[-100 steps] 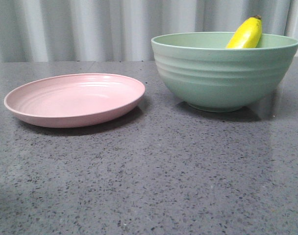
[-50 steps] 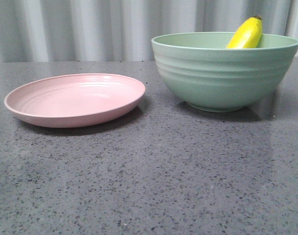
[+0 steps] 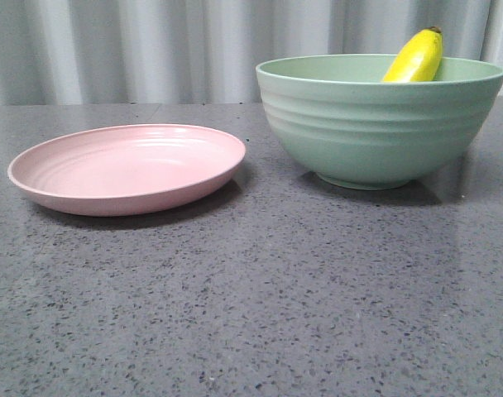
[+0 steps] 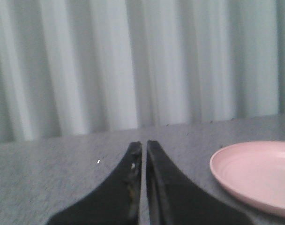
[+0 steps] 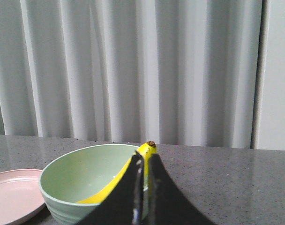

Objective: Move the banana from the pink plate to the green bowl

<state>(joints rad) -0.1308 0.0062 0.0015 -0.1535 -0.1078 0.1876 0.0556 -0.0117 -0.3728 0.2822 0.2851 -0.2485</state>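
Left tool [image 4: 143, 154] jaws pressed together, empty, parked low over the table [image 3: 260, 306], well clear of the pink plate [image 3: 127, 168], which sits off to its side in the left wrist view. Right tool [image 5: 145, 166] likewise has its jaws closed on nothing, pulled back from the green bowl [image 3: 376, 124] and looking over the near rim. Neither tool shows in the front view. Left to right on the table: pink plate, bare, nothing on it; small gap; green bowl just beside it, upright. Banana [image 3: 415, 56] is inside the bowl, leaning against the far right wall, dark tip poking above the rim; right wrist view shows its body running down the inner wall toward the bottom. Judgement: transfer looks done, only retreat left. Risks from here: the banana is propped steeply, not lying flat, so a knock to the bowl could make it slide or roll down inside, harmless, but a hard bump on the rim might flip the raised end out. The right tool sits close to the near rim in its own view, so a forward or low sweep would be the cause. Plate rim near bowl base; a shoved bowl would hit it.
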